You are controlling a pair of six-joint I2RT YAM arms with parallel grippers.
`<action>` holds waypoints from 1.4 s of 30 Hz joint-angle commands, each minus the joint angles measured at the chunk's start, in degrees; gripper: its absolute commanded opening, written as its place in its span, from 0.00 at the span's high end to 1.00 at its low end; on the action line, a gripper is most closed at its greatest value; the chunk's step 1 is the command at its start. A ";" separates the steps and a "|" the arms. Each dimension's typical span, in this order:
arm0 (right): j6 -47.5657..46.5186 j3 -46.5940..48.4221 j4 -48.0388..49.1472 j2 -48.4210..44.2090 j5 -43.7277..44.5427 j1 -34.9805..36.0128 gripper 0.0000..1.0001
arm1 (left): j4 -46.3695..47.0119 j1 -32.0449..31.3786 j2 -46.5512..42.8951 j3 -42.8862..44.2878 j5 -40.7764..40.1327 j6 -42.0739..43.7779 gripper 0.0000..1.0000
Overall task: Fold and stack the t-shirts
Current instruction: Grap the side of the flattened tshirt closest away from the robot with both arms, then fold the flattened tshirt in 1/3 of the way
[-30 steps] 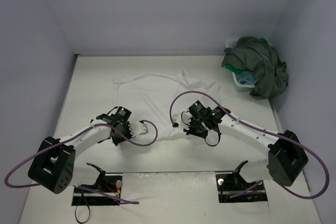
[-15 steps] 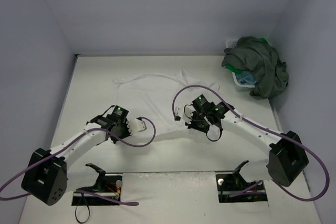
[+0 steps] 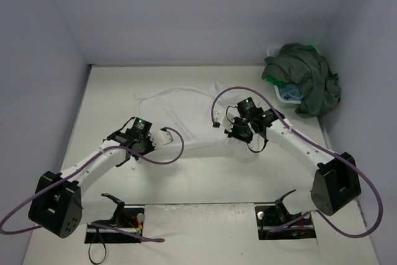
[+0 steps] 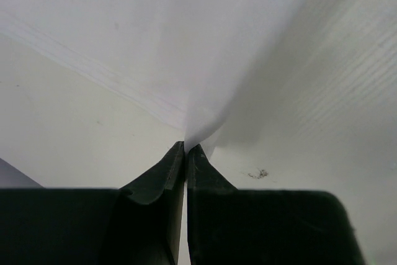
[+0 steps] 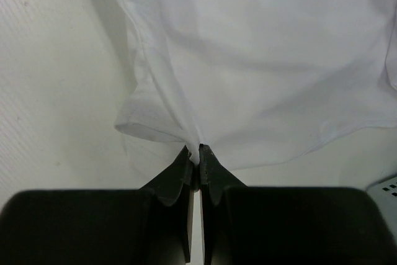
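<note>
White t-shirt (image 3: 186, 107), one, pinched by left fingers (image 4: 164, 177) and right fingers (image 5: 217, 181); three shirts (image 3: 308, 82) heaped.

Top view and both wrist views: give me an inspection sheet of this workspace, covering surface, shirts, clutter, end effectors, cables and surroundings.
Surface: pale table, a few small specks in the left wrist view.
Job's things: white t-shirt spread mid-table, wrinkled; olive-grey t-shirt, green t-shirt and light blue t-shirt heaped on the basket.
Clutter: white basket in the far right corner.
End effectors: left end effector and right end effector each shut on the white t-shirt's near edge.
Cables: purple cables loop along both arms.
Surroundings: plain walls on three sides.
</note>
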 commanded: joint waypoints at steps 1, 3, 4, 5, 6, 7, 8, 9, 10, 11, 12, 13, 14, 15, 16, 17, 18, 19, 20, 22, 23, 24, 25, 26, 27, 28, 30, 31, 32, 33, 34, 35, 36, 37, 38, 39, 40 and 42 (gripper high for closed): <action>-3.25 3.93 -0.16 1.96 -1.31 -1.61 0.99 | 5.35 1.13 1.86 3.87 -3.85 -1.15 1.00; -3.87 5.42 -0.07 3.45 -1.84 -2.14 0.99 | 6.94 1.74 4.06 4.83 -4.99 -2.02 1.00; -4.48 5.87 -0.07 3.98 -2.02 -2.66 0.99 | 8.86 1.92 5.55 5.10 -6.65 -2.47 1.00; -4.92 6.39 -0.07 4.51 -2.19 -2.93 0.99 | 9.84 2.18 6.43 5.37 -7.54 -2.73 1.00; -5.19 7.53 -0.07 5.73 -2.63 -3.19 0.99 | 10.72 2.54 7.22 6.24 -8.24 -3.52 1.00; -5.72 8.32 -0.16 6.44 -2.81 -3.89 0.99 | 12.12 2.89 8.62 6.68 -9.29 -3.87 1.00; -6.07 8.94 -0.07 7.84 -3.07 -4.25 0.98 | 12.57 3.15 9.33 7.12 -9.65 -4.49 1.00; -6.33 10.25 0.02 8.55 -3.51 -4.60 0.98 | 13.70 3.50 10.04 8.08 -10.18 -4.75 1.00; -6.94 10.88 -0.07 9.34 -3.60 -4.95 0.98 | 14.41 3.68 11.35 8.44 -10.71 -5.02 1.00; -7.12 11.49 0.02 11.00 -3.69 -5.30 0.98 | 14.94 3.86 11.97 8.79 -11.32 -5.37 1.00; -7.39 12.63 -0.07 11.80 -3.78 -5.57 0.98 | 15.55 4.03 12.50 9.32 -11.67 -5.54 1.00; -7.74 13.16 0.02 12.51 -3.86 -5.66 0.97 | 15.91 4.03 13.90 10.28 -12.03 -5.72 1.00; -7.83 13.69 0.11 13.99 -3.86 -5.83 0.97 | 16.17 4.12 14.52 10.72 -12.64 -6.07 1.00; -8.00 14.56 0.11 14.79 -3.95 -5.92 0.97 | 16.79 4.12 15.05 11.25 -12.99 -6.16 1.00; -8.53 14.92 0.02 16.19 -3.78 -5.92 0.97 | 17.31 4.21 16.10 12.13 -13.34 -6.16 1.00; -8.71 15.27 0.11 16.81 -3.60 -5.92 0.97 | 17.49 4.21 16.72 12.66 -13.87 -6.25 1.00; -8.97 15.89 0.11 17.52 -3.25 -5.92 0.97 | 17.84 4.21 17.68 13.18 -14.14 -6.16 1.00; -9.41 16.07 0.11 18.74 -3.07 -5.92 0.96 | 18.19 4.38 18.13 14.32 -14.40 -6.34 1.00; -9.67 16.33 0.11 19.27 -2.90 -6.01 0.96 | 18.28 4.47 18.65 14.94 -14.66 -6.34 1.00; -10.20 16.85 0.19 20.24 -2.81 -6.27 0.96 | 18.64 4.56 20.06 16.09 -15.02 -6.60 1.00; -10.46 17.64 0.19 21.29 -2.72 -6.45 0.96 | 18.64 4.56 20.67 17.13 -15.10 -6.69 1.00; -10.64 18.08 0.19 21.74 -2.81 -6.80 0.96 | 19.07 4.65 21.64 17.58 -15.19 -6.78 1.00; -10.64 18.52 0.19 22.87 -2.98 -7.06 0.96 | 19.08 4.65 22.17 17.93 -15.19 -6.86 1.00; -10.64 19.83 0.19 23.41 -2.98 -7.32 0.96 | 19.25 4.65 22.78 18.63 -15.11 -7.04 1.00; -10.82 20.37 0.19 23.85 -2.90 -7.67 0.96 | 19.43 4.65 23.92 18.99 -15.19 -7.21 1.00; -10.91 20.98 0.28 24.72 -2.64 -7.85 0.96 | 19.60 4.65 24.37 19.25 -15.45 -7.39 1.00; -11.26 22.83 0.28 25.52 -2.28 -8.29 0.96 | 19.87 4.65 26.12 20.04 -15.72 -7.39 1.00; -11.26 23.36 0.28 26.13 -2.11 -8.64 0.96 | 20.13 4.65 26.56 20.22 -16.42 -7.39 1.00; -11.34 23.88 0.28 26.40 -2.02 -8.82 0.96 | 20.57 4.74 27.00 20.40 -16.51 -7.39 1.00; -11.43 24.93 0.20 26.66 -2.11 -9.08 0.96 | 20.74 5.00 27.70 20.83 -16.51 -7.39 1.00; -11.43 25.38 0.28 27.19 -2.11 -9.26 0.96 | 20.83 5.09 28.06 20.92 -16.51 -7.39 1.00; -11.52 25.91 0.28 27.45 -2.11 -9.43 0.96 | 21.44 5.17 28.41 21.10 -16.69 -7.39 1.00; -11.43 26.95 0.28 27.89 -2.11 -9.61 0.96 | 21.71 5.26 29.02 21.45 -16.95 -7.39 1.00; -11.61 27.49 0.28 28.76 -2.11 -9.79 0.96 | 21.80 5.35 29.38 21.71 -17.21 -7.39 1.00; -11.52 27.93 0.28 29.12 -2.02 -9.87 0.96 | 22.32 5.44 29.64 21.98 -17.48 -7.48 1.00; -11.70 28.89 0.28 30.17 -1.67 -9.87 0.96 | 22.76 5.53 30.17 22.33 -17.91 -7.22 1.00; -11.78 29.33 0.37 30.70 -1.49 -9.87 0.96 | 22.94 5.61 30.43 22.68 -18.09 -6.96 1.00; -11.79 30.91 0.37 32.19 -1.23 -10.14 0.96 | 23.38 5.62 31.22 23.38 -18.97 -6.78 1.00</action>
